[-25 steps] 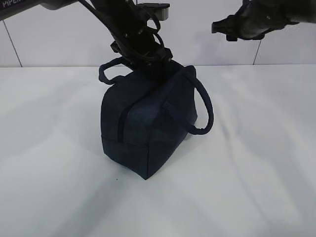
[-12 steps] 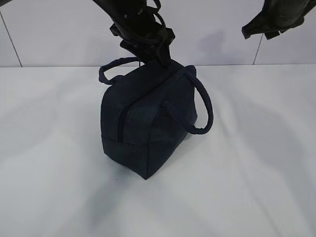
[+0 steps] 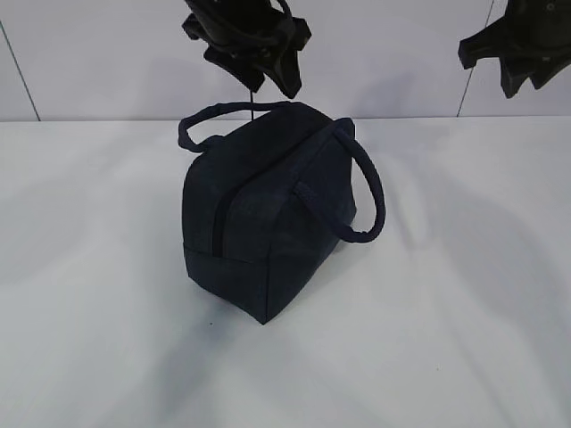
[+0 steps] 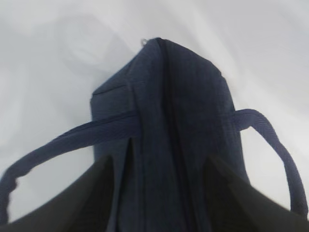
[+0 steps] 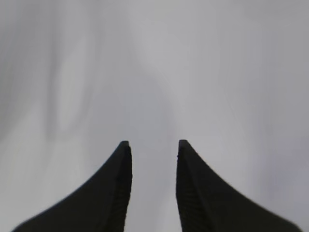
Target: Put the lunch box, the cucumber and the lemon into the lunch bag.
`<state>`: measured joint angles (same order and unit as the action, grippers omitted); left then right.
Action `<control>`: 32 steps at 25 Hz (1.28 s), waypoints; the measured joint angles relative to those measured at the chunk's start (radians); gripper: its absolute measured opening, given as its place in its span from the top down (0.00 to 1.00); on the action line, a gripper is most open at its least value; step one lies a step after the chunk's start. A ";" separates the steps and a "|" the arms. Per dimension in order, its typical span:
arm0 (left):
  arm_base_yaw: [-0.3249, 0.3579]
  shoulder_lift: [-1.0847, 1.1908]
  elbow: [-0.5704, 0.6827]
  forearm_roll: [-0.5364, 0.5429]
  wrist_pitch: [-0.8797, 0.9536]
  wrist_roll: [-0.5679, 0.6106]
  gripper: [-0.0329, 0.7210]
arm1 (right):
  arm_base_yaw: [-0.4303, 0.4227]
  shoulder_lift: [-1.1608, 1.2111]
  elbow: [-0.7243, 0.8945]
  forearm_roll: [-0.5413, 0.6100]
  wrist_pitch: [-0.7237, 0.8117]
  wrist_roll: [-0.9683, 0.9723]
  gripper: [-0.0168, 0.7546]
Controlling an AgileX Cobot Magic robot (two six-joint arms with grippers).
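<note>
Left pincer (image 3: pixel 268 76) has lifted clear of the zipped boxy navy fabric lunch bag (image 3: pixel 268 214) (alone on white bench (image 3: pixel 464 294)), released; right pincer (image 5: pixel 153 145) retreated right, parted, empty.

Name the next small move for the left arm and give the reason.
Probably keep the left hand lifted away and stop. The lunch bag stands alone on the table with its zipper apparently shut, and both hands are open, empty and clear of it.

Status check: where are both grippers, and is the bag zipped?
Left gripper open, empty, above lunch bag. Right gripper open, empty, high over bare table. Bag upright, zipper looks closed. Nothing blocking it.
</note>
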<state>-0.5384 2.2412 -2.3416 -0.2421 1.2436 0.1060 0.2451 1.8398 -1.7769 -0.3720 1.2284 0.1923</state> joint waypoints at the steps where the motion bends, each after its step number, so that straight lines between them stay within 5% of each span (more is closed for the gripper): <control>1: 0.000 -0.011 0.000 0.017 0.000 -0.007 0.39 | 0.000 0.000 -0.004 0.016 0.002 0.000 0.66; 11: 0.000 -0.100 0.010 0.075 0.009 -0.051 0.39 | 0.000 -0.029 -0.008 0.172 0.006 -0.008 0.61; 19: 0.000 -0.257 0.212 0.077 0.011 -0.061 0.39 | 0.000 -0.184 -0.008 0.194 0.018 -0.011 0.47; 32: 0.000 -0.569 0.432 0.085 0.013 -0.062 0.44 | 0.000 -0.524 0.121 0.225 0.028 -0.013 0.45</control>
<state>-0.5382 1.6718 -1.9099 -0.1575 1.2563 0.0440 0.2451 1.3163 -1.6560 -0.1471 1.2565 0.1791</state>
